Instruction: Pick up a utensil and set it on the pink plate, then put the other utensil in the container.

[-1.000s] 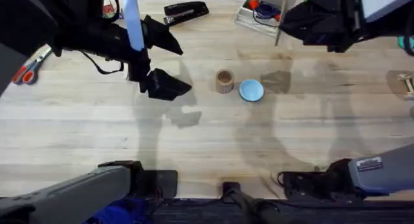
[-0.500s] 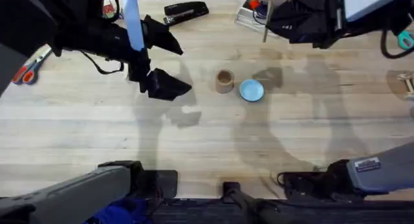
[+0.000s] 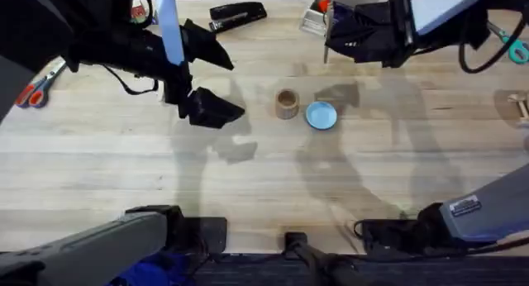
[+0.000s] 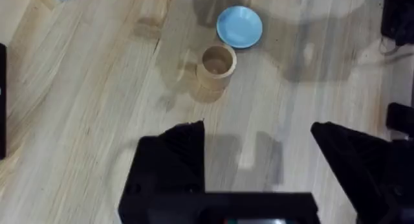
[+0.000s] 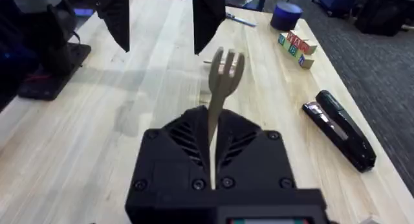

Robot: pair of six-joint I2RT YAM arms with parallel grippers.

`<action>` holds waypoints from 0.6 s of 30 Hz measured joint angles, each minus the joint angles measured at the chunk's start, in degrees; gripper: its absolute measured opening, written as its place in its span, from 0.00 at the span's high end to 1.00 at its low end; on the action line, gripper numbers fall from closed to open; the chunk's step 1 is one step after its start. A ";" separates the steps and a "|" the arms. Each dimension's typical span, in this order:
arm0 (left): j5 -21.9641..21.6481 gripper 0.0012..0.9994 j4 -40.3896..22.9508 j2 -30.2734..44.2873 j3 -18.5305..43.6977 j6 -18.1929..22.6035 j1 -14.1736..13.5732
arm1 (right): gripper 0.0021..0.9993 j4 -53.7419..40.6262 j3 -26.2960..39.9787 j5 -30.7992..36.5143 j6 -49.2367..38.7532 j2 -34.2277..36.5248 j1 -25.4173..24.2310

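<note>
My right gripper (image 3: 332,43) hangs high over the table's far side, shut on the other utensil (image 5: 220,81), a pale wooden fork held upright with its tines up. In the overhead view the fork (image 3: 326,48) is a thin pale stick up and to the right of the container (image 3: 287,102), a short tan cup. My left gripper (image 3: 216,79) hovers to the left of the cup, open with nothing between its fingers. From the left wrist the cup (image 4: 215,64) lies ahead of that gripper (image 4: 259,149). The pink plate and the first utensil are partly in view at the right edge of the overhead view.
A light-blue dish (image 3: 321,115) sits just right of the cup. A black stapler (image 3: 238,15) and a clear box (image 3: 318,17) lie at the far edge. Red-handled scissors (image 3: 33,89) are at the left edge. The near half of the table is bare wood.
My right gripper has carried the fork leftwards along the far side, closer to the cup. The left arm has not moved.
</note>
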 joint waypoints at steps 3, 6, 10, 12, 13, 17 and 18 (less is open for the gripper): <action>0.00 0.00 0.00 0.00 0.00 0.00 0.00 | 0.97 1.26 0.00 -0.04 0.49 0.72 0.37; -0.02 0.00 0.00 -0.01 0.00 0.00 0.00 | 0.97 1.69 0.00 -0.01 0.88 1.66 0.71; 0.00 0.00 0.00 0.01 0.00 0.00 0.00 | 0.97 2.40 0.00 -0.02 1.64 2.08 1.46; 0.00 0.00 0.00 0.01 0.00 0.00 0.00 | 0.97 3.29 0.00 -0.01 2.48 2.10 1.82; -0.01 0.00 0.00 0.00 0.00 0.00 0.00 | 0.97 4.02 0.00 -0.01 3.10 2.09 1.95; 0.00 0.00 0.00 0.00 0.00 0.00 0.00 | 0.97 7.61 0.00 -0.01 6.26 2.24 2.42; 0.00 0.00 0.01 0.00 0.00 0.00 0.00 | 0.97 8.55 0.00 -0.02 7.06 2.41 2.55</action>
